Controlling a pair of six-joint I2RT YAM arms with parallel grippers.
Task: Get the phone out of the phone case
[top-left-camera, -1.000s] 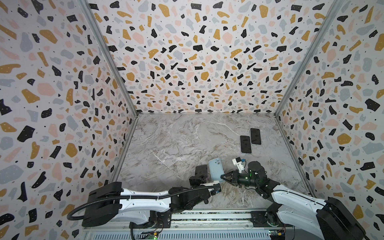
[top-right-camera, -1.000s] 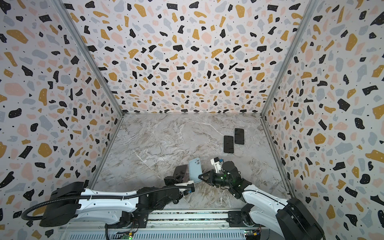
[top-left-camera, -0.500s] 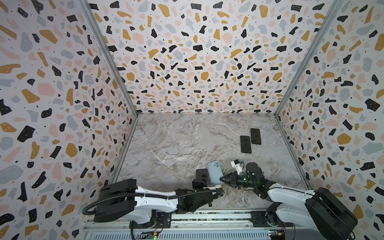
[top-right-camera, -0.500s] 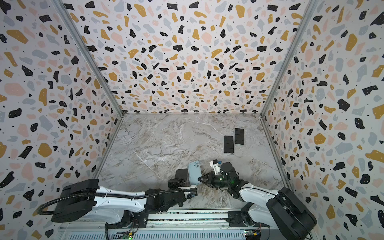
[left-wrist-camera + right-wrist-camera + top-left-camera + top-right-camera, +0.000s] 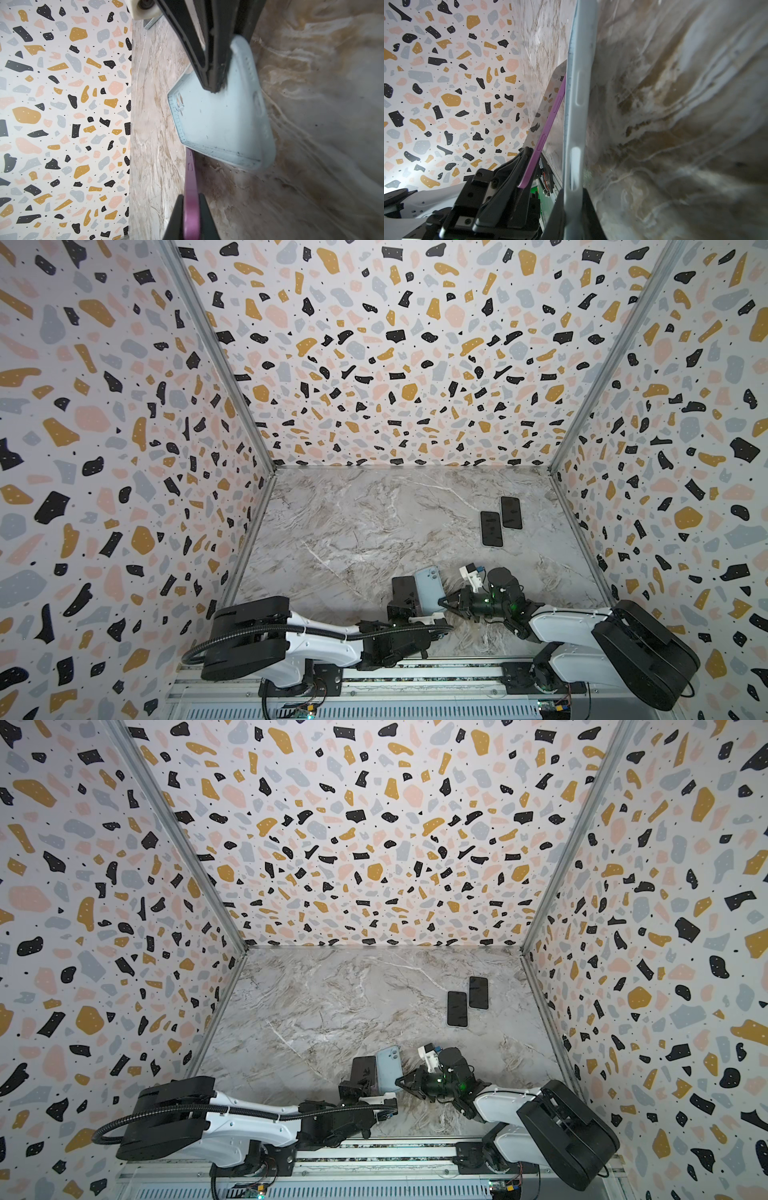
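The phone, purple-edged, is held by its edge near the front of the bench, clamped in the closed left tool. The pale blue phone case is pinched at its rim by the closed right tool.

Risk: the phone's far end appears to touch the phone case. A skewed pull could snag there and slip either thin-edge grip.

Only the right wrist view shows the wedge-shaped gap between the 2 items. In both top views they appear side by side.

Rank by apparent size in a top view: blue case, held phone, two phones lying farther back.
1. blue case, largest, though near the camera.
2. held phone, partly hidden, nearer lying phone and farther lying phone look about alike; distance differs, so unranked.
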